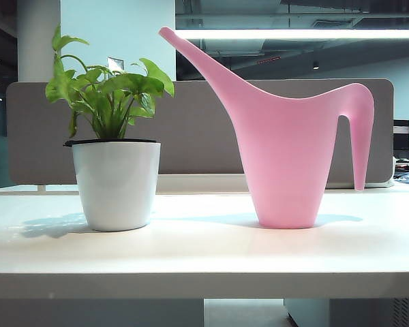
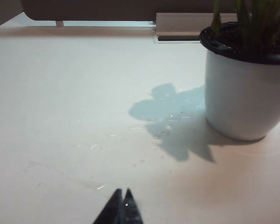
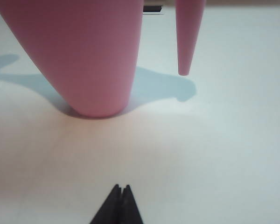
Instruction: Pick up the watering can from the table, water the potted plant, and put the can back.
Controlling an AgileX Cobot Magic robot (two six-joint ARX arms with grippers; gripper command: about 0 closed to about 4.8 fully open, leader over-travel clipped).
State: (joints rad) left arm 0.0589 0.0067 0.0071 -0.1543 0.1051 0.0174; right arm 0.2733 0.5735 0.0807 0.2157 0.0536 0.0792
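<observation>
Tall pink plastic watering can [image 1: 286,163] stands on the white bench [image 1: 204,252], right of the white-potted leafy green plant [image 1: 114,153]; left gripper [image 2: 121,196] and right gripper [image 3: 121,189] closed, empty, on the near side.

1. You have a wide white table [image 1: 204,255] with a thick pale front edge running along its near side
2. On the left of it stands the potted plant [image 1: 115,180], upright, its white pot resting flat on the tabletop and throwing a shadow to the left
3. To the right stands the watering can [image 1: 286,153], pink, upright on its base, well apart from the pot, spout rising toward the plant, handle leg hanging clear of the surface
4. A few small wet specks lie on the surface beside the pot
</observation>
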